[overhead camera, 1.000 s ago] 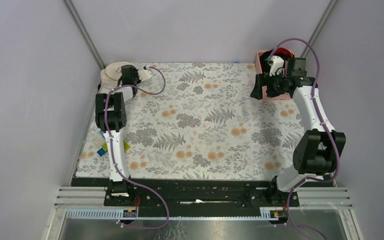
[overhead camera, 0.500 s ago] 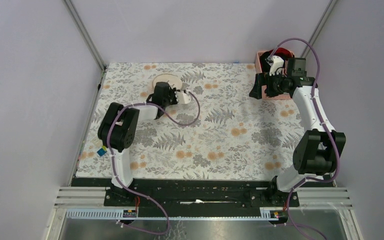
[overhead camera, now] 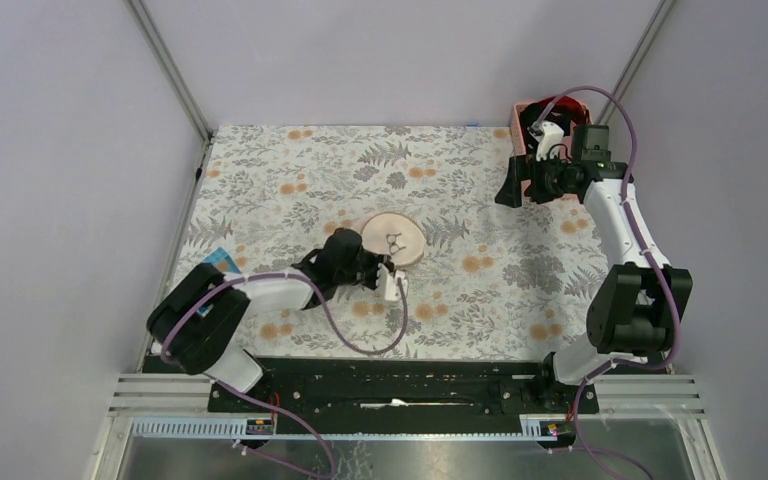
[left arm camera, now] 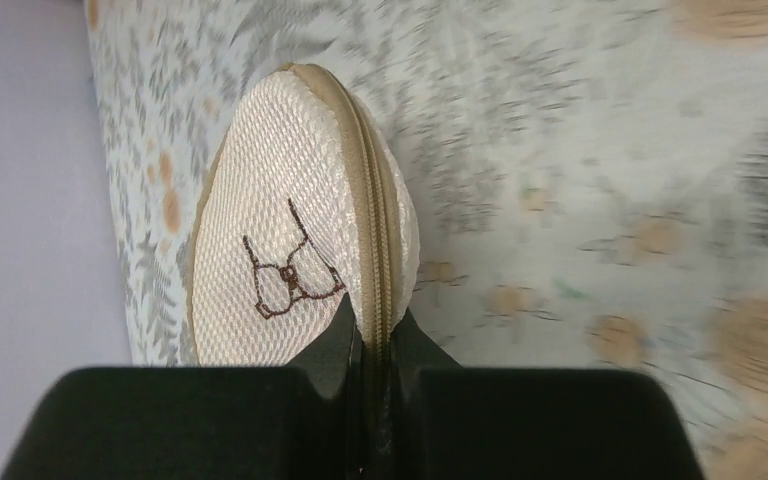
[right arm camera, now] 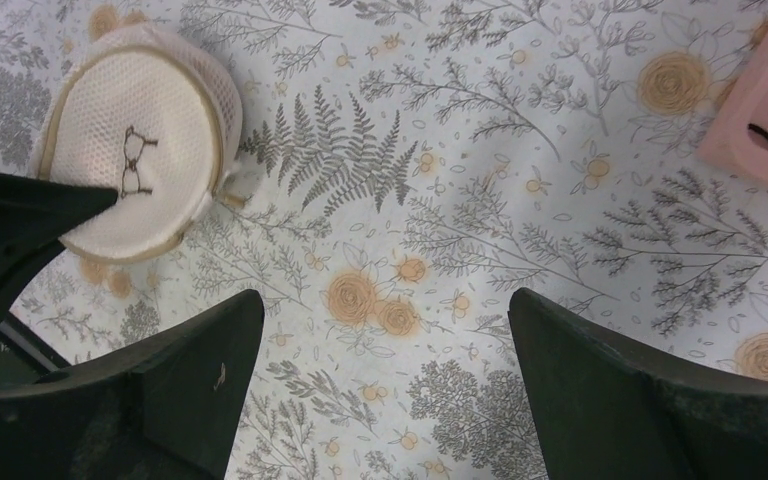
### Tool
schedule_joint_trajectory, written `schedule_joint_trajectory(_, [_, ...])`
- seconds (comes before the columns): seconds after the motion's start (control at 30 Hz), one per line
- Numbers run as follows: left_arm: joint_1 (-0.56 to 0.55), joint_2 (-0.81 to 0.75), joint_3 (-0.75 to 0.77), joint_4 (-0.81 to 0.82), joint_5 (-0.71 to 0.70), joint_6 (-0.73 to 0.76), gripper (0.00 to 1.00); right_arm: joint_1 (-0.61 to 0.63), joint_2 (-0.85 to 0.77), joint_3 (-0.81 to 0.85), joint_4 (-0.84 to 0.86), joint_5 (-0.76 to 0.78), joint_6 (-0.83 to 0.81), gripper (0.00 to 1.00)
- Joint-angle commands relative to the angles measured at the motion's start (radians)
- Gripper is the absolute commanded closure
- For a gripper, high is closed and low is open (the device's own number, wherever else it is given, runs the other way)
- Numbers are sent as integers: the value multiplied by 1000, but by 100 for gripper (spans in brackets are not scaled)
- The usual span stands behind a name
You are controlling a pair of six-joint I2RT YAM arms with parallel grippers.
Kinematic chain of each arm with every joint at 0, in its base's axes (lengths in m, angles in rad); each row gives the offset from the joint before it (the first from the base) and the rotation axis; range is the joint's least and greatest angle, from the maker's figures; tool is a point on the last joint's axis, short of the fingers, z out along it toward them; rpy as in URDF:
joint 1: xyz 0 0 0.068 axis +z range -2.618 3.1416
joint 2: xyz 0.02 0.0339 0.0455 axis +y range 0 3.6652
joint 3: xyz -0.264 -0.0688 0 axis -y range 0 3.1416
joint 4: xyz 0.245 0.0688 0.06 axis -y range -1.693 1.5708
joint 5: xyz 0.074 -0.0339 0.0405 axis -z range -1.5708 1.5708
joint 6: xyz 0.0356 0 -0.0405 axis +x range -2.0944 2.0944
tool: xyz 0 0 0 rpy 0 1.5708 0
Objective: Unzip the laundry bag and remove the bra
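The laundry bag (overhead camera: pixel 394 238) is a round cream mesh case with a small dark bra drawing, and it rests near the middle of the flowered cloth. My left gripper (overhead camera: pixel 381 264) is shut on its near rim. In the left wrist view the black fingers (left arm camera: pixel 337 340) pinch the tan zip seam of the laundry bag (left arm camera: pixel 280 230), and the zip runs closed along the edge. My right gripper (overhead camera: pixel 513 186) hovers open at the back right, over bare cloth in its own view (right arm camera: pixel 385 310), where the laundry bag (right arm camera: pixel 140 150) lies far left. The bra is hidden.
A pink slatted basket (overhead camera: pixel 526 112) with red and dark garments stands at the back right corner, behind the right wrist; its corner (right arm camera: pixel 760 110) shows in the right wrist view. A small blue and yellow item (overhead camera: pixel 218 260) lies by the cloth's left edge.
My left arm has swung from the far left corner to the middle front, bringing the laundry bag along in its grip. The right gripper has shifted slightly away from the basket.
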Motion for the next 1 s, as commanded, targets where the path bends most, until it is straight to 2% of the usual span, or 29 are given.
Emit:
schedule_joint_trajectory(0.0, [-42,-125,-124,-23,144,76,100,9,-52,-44,16,-56,-12,0])
schedule_joint_trajectory(0.13, [-47,-220,-249,-59,192,217,98,25,-58,-87,15,-70,-12,0])
schedule_joint_trajectory(0.17, [-47,-242,-268,-65,193,238,91,35,-59,-98,15,-74,-10,0])
schedule_joint_trajectory(0.27, [-46,-307,-287,-112,173,203,60,71,-57,-129,16,-90,-5,0])
schedule_joint_trajectory(0.37, [-24,-386,-266,-193,160,85,50,134,-43,-157,18,-113,-3,0])
schedule_joint_trajectory(0.5, [45,-496,-223,-297,187,-101,47,196,10,-160,23,-158,-10,0])
schedule_joint_trajectory(0.7, [170,-545,-150,-448,193,-421,40,266,164,-60,28,-208,-10,0])
schedule_joint_trajectory(0.87, [210,-522,-140,-402,130,-672,40,311,292,27,29,-245,2,2])
schedule_joint_trajectory(0.97, [217,-481,-144,-359,74,-760,41,334,351,67,28,-271,17,5])
